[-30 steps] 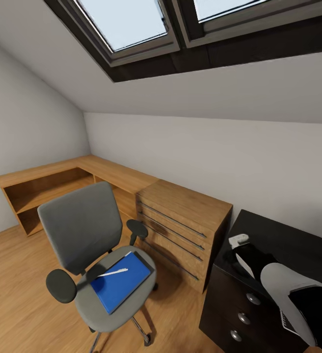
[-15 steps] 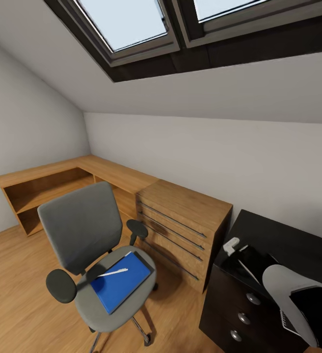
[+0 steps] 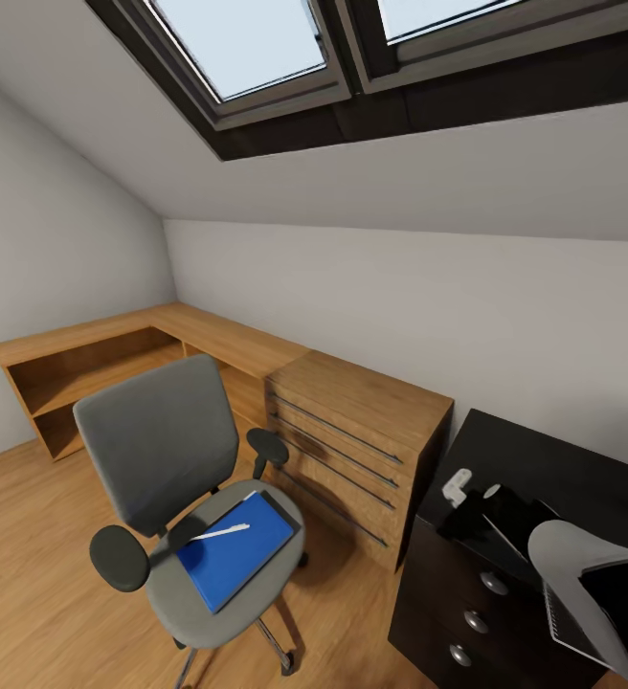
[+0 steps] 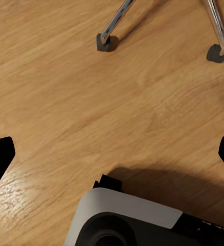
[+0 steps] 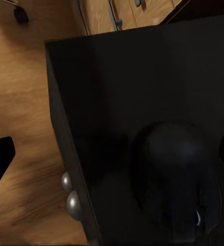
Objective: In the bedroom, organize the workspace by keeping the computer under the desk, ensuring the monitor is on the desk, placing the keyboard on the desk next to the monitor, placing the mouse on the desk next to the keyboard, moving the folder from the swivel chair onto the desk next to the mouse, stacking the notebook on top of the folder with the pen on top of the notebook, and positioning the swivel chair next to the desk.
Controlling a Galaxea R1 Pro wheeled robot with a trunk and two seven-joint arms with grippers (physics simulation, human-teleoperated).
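The grey swivel chair [image 3: 161,450] stands on the floor left of the black desk [image 3: 544,469]. On its seat lies the blue folder [image 3: 233,555], and the whitish pen [image 3: 223,531] rests on top of it. I can partly make out the notebook. My right gripper [image 3: 467,498] hovers open over the desk's near corner [image 5: 122,77]. The black mouse [image 5: 176,179] lies on the desk top beneath it, apart from the fingers. My left gripper [image 4: 112,159] is open above the wooden floor near the chair's chrome legs [image 4: 114,23]. The computer, monitor and keyboard are out of view.
A wooden dresser [image 3: 352,440] stands between chair and desk, and low wooden shelving [image 3: 113,354] runs along the wall behind. The desk's drawers have silver knobs [image 3: 493,582]. My own base [image 4: 132,220] sits beside the chair's casters [image 4: 105,42]. Sloped ceiling with skylights overhead.
My right arm has drawn back toward the lower right of the head view, and the gripper has dropped a little lower over the desk corner. Chair, folder and pen have not moved.
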